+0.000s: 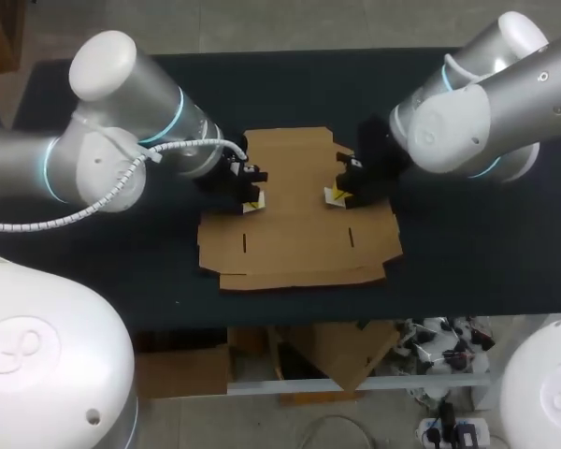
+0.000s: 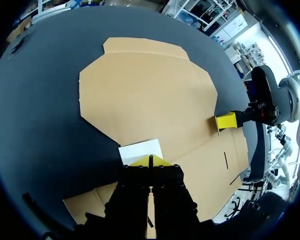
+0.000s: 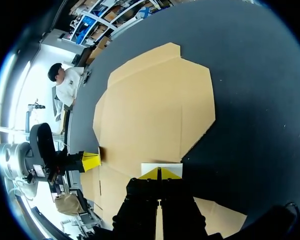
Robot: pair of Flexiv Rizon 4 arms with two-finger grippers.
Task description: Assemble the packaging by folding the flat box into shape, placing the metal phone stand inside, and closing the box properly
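The flat box [image 1: 299, 210] lies unfolded in the middle of the dark table [image 1: 467, 253]. Its tabbed end points away from the robot, and its wider, slotted flaps lie toward the near edge. No panel is raised yet, and no metal phone stand shows in any view.

Both claws are on the cardboard itself. The left gripper [image 1: 252, 201] presses tip-down just inside the sheet's left edge, and the right gripper [image 1: 337, 195] does the same just inside the right edge. They face each other across the middle panel, on a line running side to side across the sheet. Neither arm is nearer to the box than the other.

In the left wrist view, the left gripper [image 2: 150, 161] has its yellow tips clenched together with nothing between them, beside a small white patch [image 2: 140, 150] on the cardboard. The other claw [image 2: 225, 121] stands across the panel. The right wrist view mirrors this, with the right gripper [image 3: 160, 173] likewise clenched on nothing.

The first fold probably depends on this opposed placement: the far panel lies ahead of both claws, and the slotted flaps lie behind them.
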